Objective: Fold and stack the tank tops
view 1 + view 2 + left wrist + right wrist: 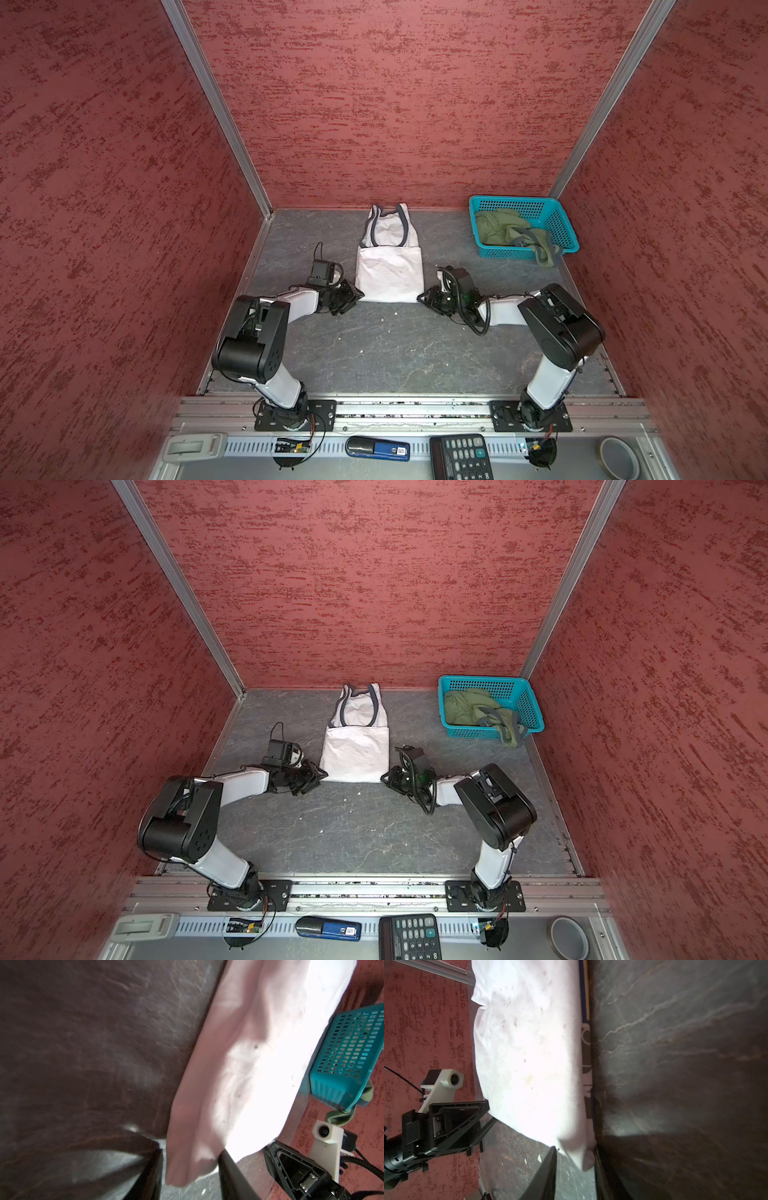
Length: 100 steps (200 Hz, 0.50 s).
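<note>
The grey marbled counter (374,353) was seen in both top views with its things gathered toward its far half. The white tank top (388,270) was laid flat at about 12 o'clock from the counter's middle, its dark-trimmed straps pointed to 12 o'clock and reaching the foot of the red wall, its lower part doubled up over the body so that a straight folded edge was turned to 6 o'clock. The teal basket (519,210) was set at about 2 o'clock, in the far corner, well apart from the white tank top. The olive tank top (498,230) was crumpled inside the basket, with one part draped over the rim at the basket's 5 o'clock corner. The left tool (357,296) was placed at the folded edge's 8 o'clock corner and the right tool (420,297) at its 4 o'clock corner. In each wrist view a cloth corner was seen between the jaws; it was not yet clamped.
</note>
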Each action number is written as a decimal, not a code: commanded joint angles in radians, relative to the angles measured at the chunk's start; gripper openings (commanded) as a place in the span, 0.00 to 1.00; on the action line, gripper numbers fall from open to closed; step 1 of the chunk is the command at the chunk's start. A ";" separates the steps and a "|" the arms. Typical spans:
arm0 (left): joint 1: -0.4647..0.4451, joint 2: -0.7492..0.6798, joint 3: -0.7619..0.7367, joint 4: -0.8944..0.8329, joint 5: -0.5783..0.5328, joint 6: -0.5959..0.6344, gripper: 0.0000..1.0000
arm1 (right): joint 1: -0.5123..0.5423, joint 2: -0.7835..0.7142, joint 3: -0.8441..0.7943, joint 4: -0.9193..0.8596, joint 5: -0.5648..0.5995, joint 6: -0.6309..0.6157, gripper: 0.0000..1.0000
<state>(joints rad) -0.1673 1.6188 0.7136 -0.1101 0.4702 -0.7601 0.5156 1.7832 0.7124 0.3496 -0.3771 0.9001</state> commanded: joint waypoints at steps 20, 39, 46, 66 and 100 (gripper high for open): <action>0.003 0.021 -0.025 0.005 -0.015 -0.005 0.28 | 0.001 0.011 0.046 -0.020 0.018 -0.036 0.14; 0.003 0.017 -0.026 0.012 -0.018 -0.008 0.20 | 0.001 0.004 0.076 -0.059 0.029 -0.067 0.05; 0.003 0.014 -0.026 0.016 -0.016 -0.010 0.18 | 0.001 -0.003 0.080 -0.068 0.032 -0.076 0.03; 0.000 -0.002 -0.031 0.022 -0.014 -0.015 0.11 | 0.001 -0.038 0.086 -0.099 0.045 -0.097 0.00; -0.001 -0.077 -0.050 0.006 -0.041 -0.014 0.02 | 0.004 -0.113 0.071 -0.167 0.073 -0.122 0.00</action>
<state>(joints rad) -0.1688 1.6032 0.6880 -0.0948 0.4637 -0.7769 0.5159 1.7432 0.7799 0.2409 -0.3531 0.8082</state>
